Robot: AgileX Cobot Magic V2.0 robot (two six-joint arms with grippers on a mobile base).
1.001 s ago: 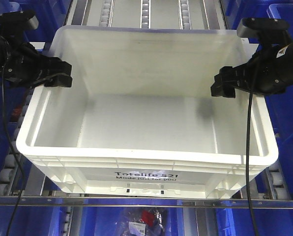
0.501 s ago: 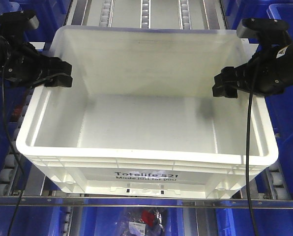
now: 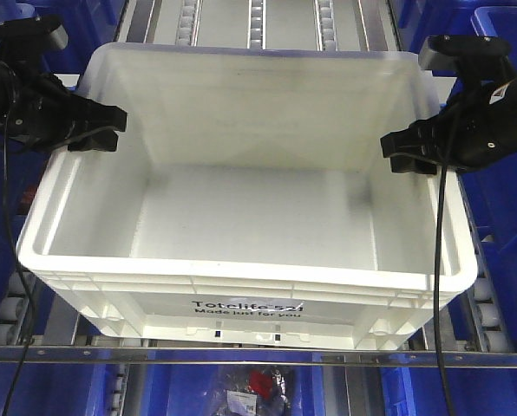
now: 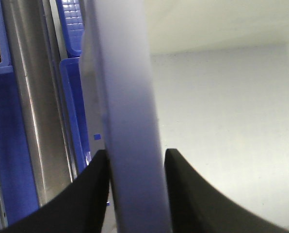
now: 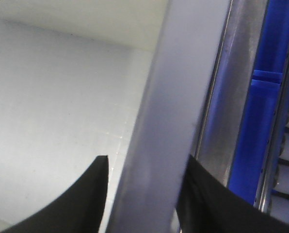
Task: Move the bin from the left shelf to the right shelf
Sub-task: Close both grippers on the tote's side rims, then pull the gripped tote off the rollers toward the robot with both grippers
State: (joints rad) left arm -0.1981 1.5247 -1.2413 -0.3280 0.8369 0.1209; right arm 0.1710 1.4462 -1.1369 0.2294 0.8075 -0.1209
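Your left gripper (image 3: 96,130) and right gripper (image 3: 406,154) pinch the rim of the bin (image 3: 241,276); pull unevenly and it may tip or slip.

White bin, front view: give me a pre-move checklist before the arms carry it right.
1. Left gripper straddling the left rim of the bin: ok, the left wrist view shows a finger on each side.
2. Right gripper straddling the right rim: ok, same in the right wrist view.
3. Bin empty: ok, bare floor.
4. Right arm's cable clear of the bin: not ok, it hangs across the front right corner and might snag.
5. Room beside the blue bin on the right: cannot tell, looks tight.
6. Drop-off spot on the right shelf: cannot tell, not in view.
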